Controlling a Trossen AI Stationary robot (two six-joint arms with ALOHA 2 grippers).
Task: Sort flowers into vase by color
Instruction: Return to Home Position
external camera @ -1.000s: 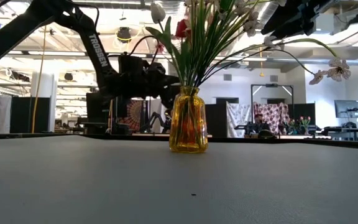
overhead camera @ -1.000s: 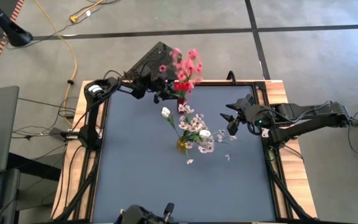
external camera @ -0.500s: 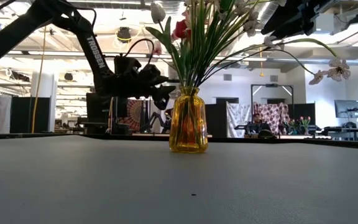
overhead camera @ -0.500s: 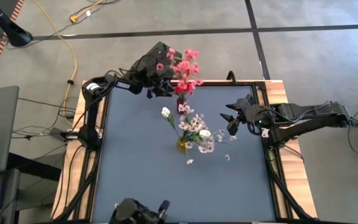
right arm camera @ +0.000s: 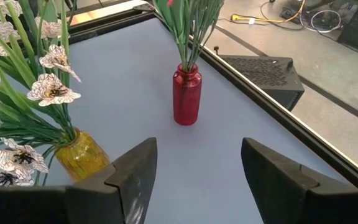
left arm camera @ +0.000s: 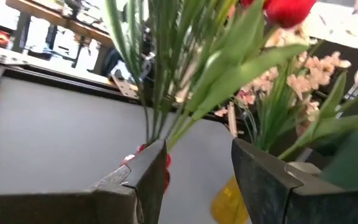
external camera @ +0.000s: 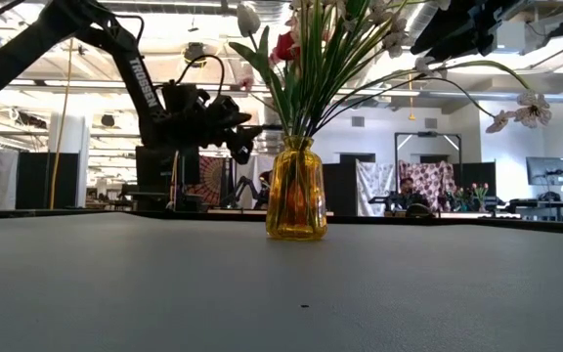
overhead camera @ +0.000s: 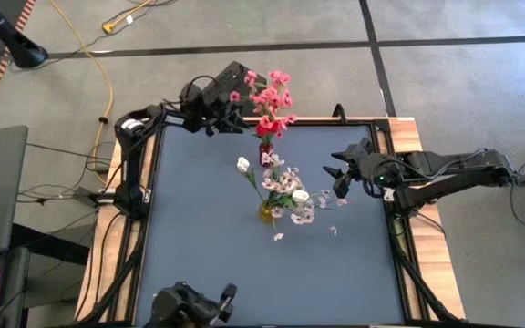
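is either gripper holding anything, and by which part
Nothing is held: the left gripper stands open near the red glass vase, the right gripper open and empty too.

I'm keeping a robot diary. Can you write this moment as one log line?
left gripper: open, near red vase | right gripper: open, empty | pink flowers: in red vase | pale blossoms: in yellow vase

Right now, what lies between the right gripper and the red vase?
Only bare grey tabletop lies between the open right gripper and the red vase, per the right wrist view; the yellow vase stands off to one side.
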